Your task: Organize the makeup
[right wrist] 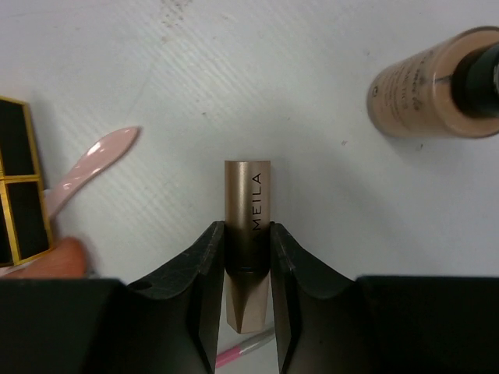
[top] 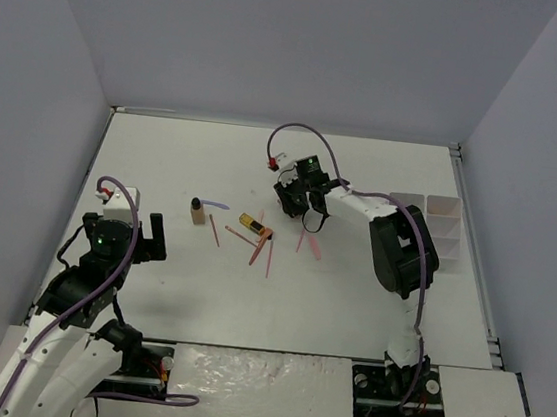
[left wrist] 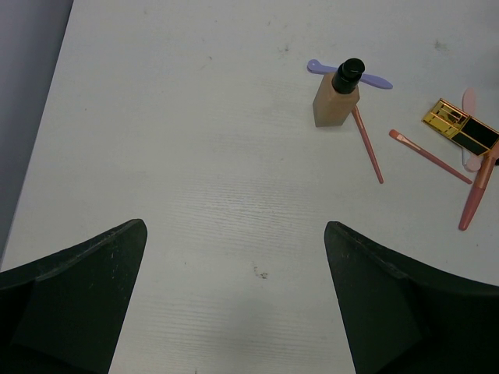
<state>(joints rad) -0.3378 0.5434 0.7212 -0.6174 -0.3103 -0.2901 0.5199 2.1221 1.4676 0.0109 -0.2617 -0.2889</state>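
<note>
My right gripper (right wrist: 248,241) is shut on a gold-tan lipstick tube (right wrist: 248,195) marked MEILA, close over the table; in the top view it (top: 297,207) is at mid-table. A tan bottle (right wrist: 433,93) with a dark cap lies just beyond it to the right. A pale pink stick (right wrist: 90,165) and a gold-black case (right wrist: 19,191) lie at its left. My left gripper (left wrist: 234,249) is open and empty, well short of an upright tan bottle (left wrist: 335,100), a lilac stick (left wrist: 374,80), pink sticks (left wrist: 368,148) and the gold-black case (left wrist: 461,128).
The white compartment tray (top: 427,226) stands at the table's right edge, behind the right arm's elbow. More pink sticks (top: 263,252) lie scattered mid-table. Grey walls enclose the table on three sides.
</note>
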